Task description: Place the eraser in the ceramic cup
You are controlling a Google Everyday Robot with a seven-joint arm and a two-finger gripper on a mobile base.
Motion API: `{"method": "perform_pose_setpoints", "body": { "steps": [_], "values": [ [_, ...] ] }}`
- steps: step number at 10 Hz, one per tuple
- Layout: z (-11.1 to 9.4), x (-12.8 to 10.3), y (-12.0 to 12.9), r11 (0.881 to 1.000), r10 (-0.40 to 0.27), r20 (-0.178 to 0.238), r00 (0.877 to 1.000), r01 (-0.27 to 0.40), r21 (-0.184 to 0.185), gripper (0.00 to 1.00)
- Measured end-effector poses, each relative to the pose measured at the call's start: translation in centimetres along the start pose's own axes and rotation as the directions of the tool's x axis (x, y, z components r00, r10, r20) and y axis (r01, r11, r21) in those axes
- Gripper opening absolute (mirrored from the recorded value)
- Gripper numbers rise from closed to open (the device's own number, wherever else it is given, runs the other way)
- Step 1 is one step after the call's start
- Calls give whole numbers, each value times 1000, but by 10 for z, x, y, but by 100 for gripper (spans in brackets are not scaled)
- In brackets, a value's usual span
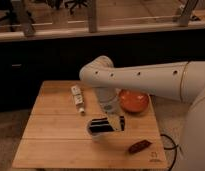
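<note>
Although the gripper (107, 124) is clenched tight and hangs well above the front middle of the wooden table (51, 136), I cannot tell whether the eraser is pinched between its dark fingers, since nothing in view reads plainly as an eraser. The ceramic cup (92, 132), pale-rimmed with a dark inside, sits directly beneath the gripper, its near-left rim showing past the fingers. The main risk, as I judge it, is an off-centre release. The cup's mouth is small and the fingers cover most of it, so a dropped eraser could strike the rim and bounce onto the table. A descending finger could also catch the rim and tip or shove the light cup. If the fingers hold nothing, opening here would achieve nothing. Room is fair: the orange bowl (135, 101) sits near, behind and right of the cup but apart from it. A dark reddish item (139, 146) lies by the front-right edge, and 2 pale oblong pieces (78, 98) lie toward the back left, well apart. Left of the cup the boards are bare. The front edge lies nearer than the back, so a nudged cup has less margin that way. The white arm (141, 75) comes in from the right.
</note>
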Motion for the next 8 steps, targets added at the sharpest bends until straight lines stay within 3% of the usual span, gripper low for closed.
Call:
{"method": "perform_pose_setpoints", "body": {
  "steps": [8],
  "values": [
    [11,1,-8,1000,10,-17,1000,-11,-27,0]
  ]
}}
